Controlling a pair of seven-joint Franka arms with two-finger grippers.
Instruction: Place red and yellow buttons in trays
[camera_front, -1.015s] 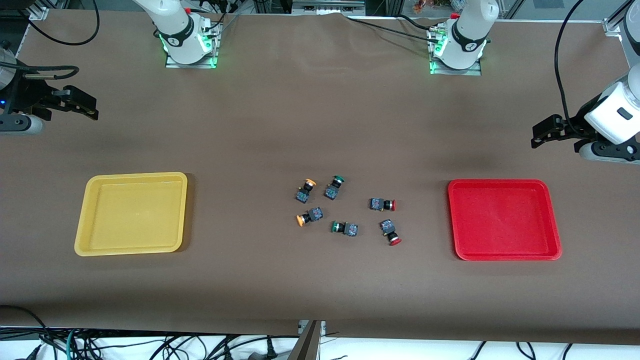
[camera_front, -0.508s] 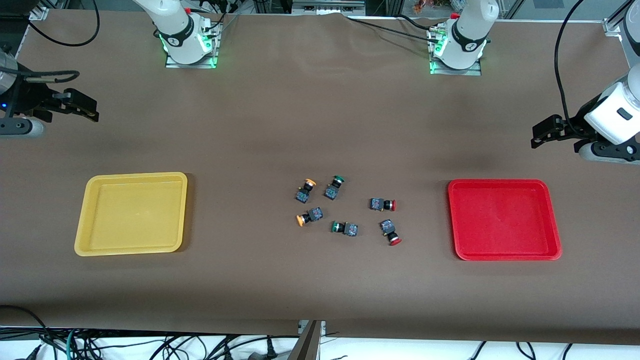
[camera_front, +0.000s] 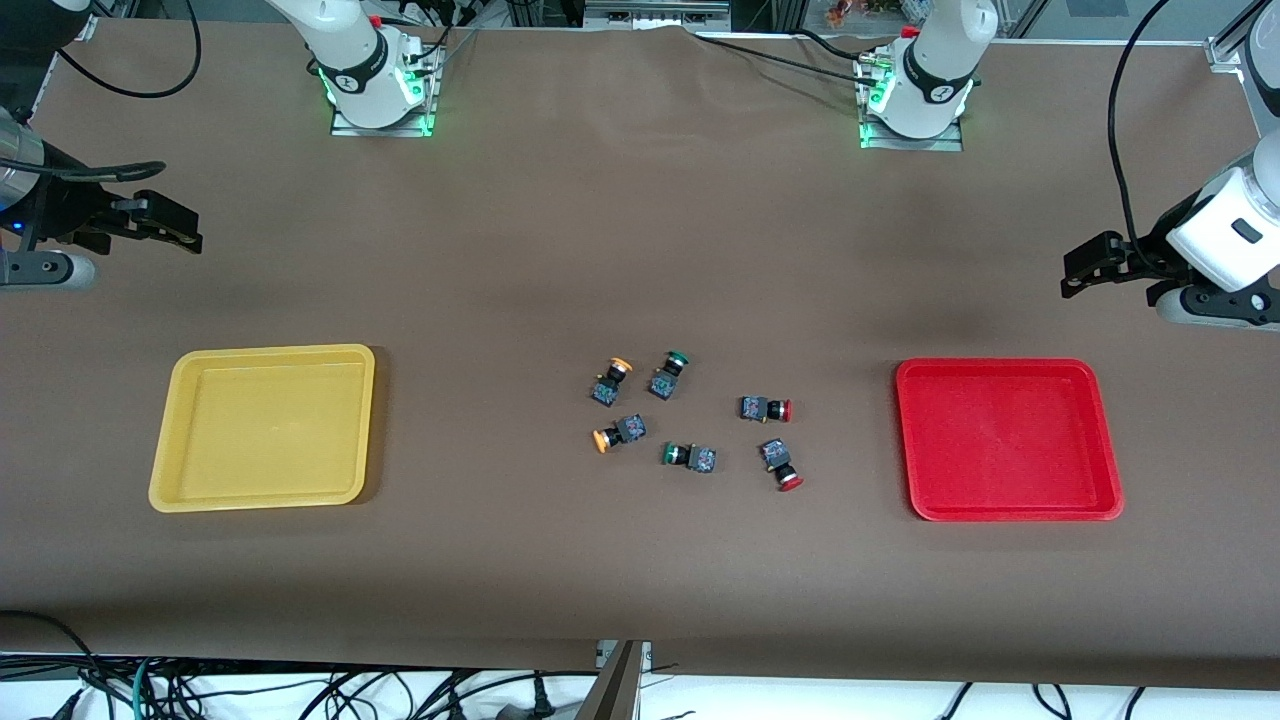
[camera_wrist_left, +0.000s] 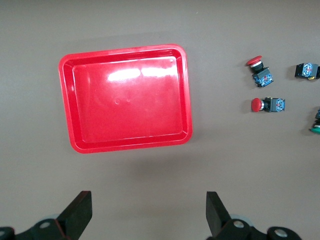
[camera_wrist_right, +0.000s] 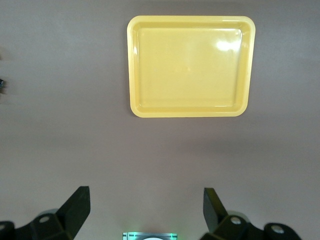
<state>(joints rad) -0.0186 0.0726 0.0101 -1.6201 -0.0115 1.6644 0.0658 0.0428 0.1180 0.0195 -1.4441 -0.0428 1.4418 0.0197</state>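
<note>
Two red-capped buttons (camera_front: 766, 409) (camera_front: 781, 464) and two orange-yellow-capped buttons (camera_front: 611, 381) (camera_front: 618, 434) lie loose on the table's middle. The red tray (camera_front: 1000, 363) lies toward the left arm's end and the yellow tray (camera_front: 265, 349) toward the right arm's end; nothing is in either. My left gripper (camera_front: 1085, 265) is open and empty over bare table by the red tray. The left wrist view shows it (camera_wrist_left: 148, 200), the red tray (camera_wrist_left: 125, 50) and both red buttons (camera_wrist_left: 261, 71) (camera_wrist_left: 268, 104). My right gripper (camera_front: 170, 228) is open and empty over bare table by the yellow tray (camera_wrist_right: 190, 19), and also shows in the right wrist view (camera_wrist_right: 146, 195).
Two green-capped buttons (camera_front: 668, 374) (camera_front: 690, 457) lie among the others. The arm bases (camera_front: 375, 95) (camera_front: 915, 105) stand along the table edge farthest from the front camera. Brown table surface lies open between the buttons and each tray.
My right gripper has shifted slightly over the table. The left gripper has barely moved. Buttons and trays lie as before.
</note>
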